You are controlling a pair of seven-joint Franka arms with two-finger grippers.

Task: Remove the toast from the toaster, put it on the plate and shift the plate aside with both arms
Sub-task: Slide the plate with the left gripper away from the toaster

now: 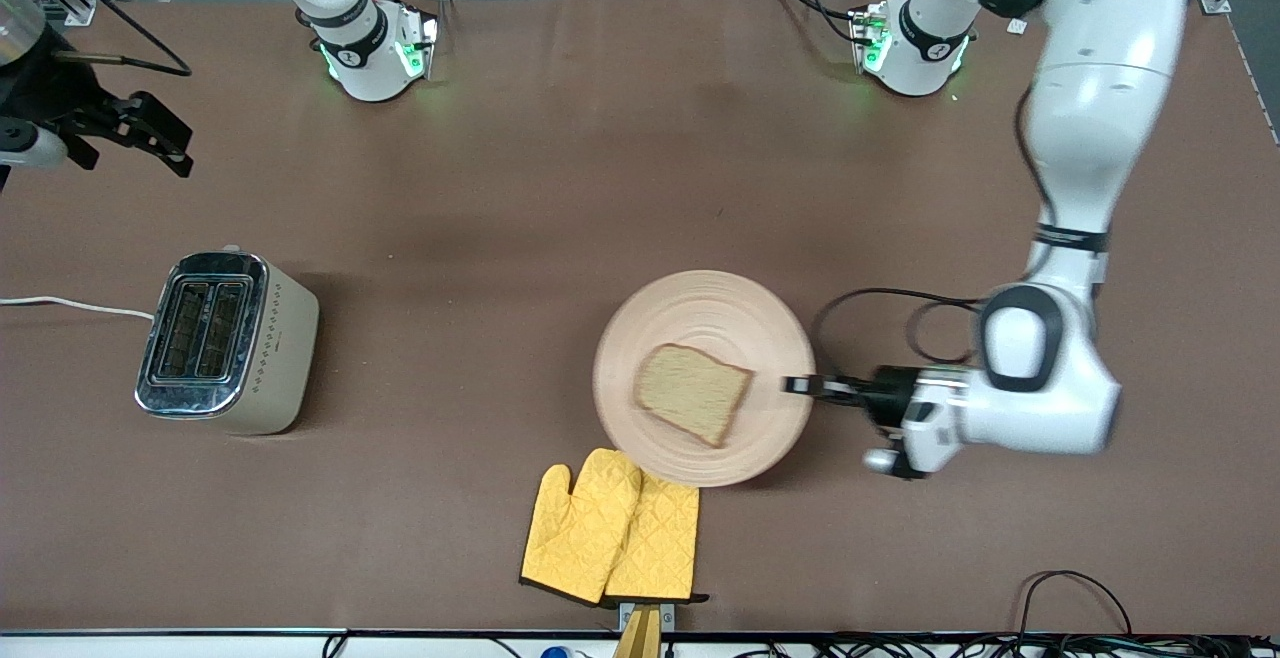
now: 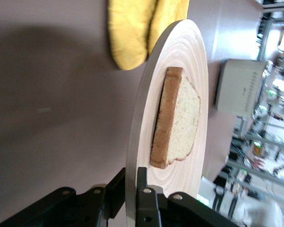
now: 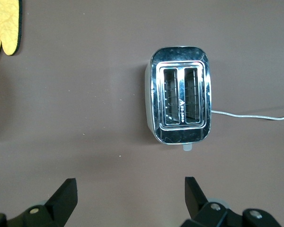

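Observation:
The round beige wooden plate (image 1: pixel 700 308) is held up above mid-table with the brown toast (image 1: pixel 692 393) flat on it. My left gripper (image 1: pixel 800 385) is shut on the plate's rim at the edge toward the left arm's end. In the left wrist view one finger sits over the rim and one under it (image 2: pixel 132 177), with the plate (image 2: pixel 199 61) and toast (image 2: pixel 180 118) just ahead. My right gripper (image 1: pixel 175 143) is open and empty, up in the air near the right arm's end of the table. In the right wrist view it (image 3: pixel 130 189) hangs wide open above bare table.
A silver two-slot toaster (image 1: pixel 225 343) stands toward the right arm's end, its slots empty in the right wrist view (image 3: pixel 180 94), with a white cable (image 1: pixel 70 306). Two yellow oven mitts lie nearer the front camera, their tips at the plate's edge in the front view.

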